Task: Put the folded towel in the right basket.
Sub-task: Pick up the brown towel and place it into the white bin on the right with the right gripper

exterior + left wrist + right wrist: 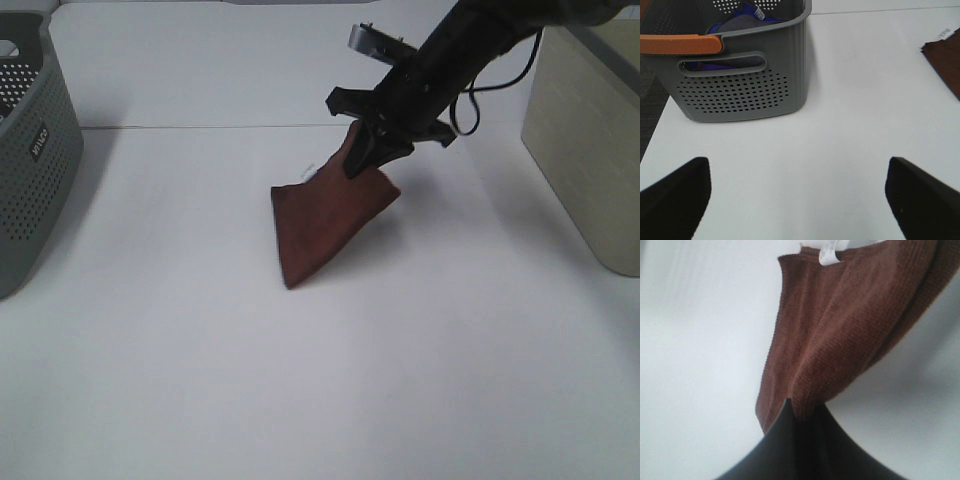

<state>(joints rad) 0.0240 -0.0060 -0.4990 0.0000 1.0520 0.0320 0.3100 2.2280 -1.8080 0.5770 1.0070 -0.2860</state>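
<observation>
Maroon-brown cloth, the folded towel (pixel 325 220), is pinched at its upper corner by the right gripper (pixel 368 152). It hangs mid-table (pixel 300 400), well apart from the right basket (pixel 585 140), its long axis slanting down-left. Writing on its white tag (pixel 827 252) and the grey basket's label (pixel 38 140) is too small to read. The left gripper (pixel 797 200) is spread and holds nothing.

Right arm (pixel 470 45) enters from the upper right of the exterior high frame and slopes down-left toward centre, with a cable looped beside it. Right end effector (pixel 362 155) points down and left, jaws pinched tight on the upper corner of the folded towel (pixel 325 215), which hangs from it. In the right wrist view the dark fingertips (pixel 785 445) meet with cloth clamped between them. Left end effector (pixel 797 200): both fingers (pixel 675 200) spread wide apart, gripping nothing.
</observation>
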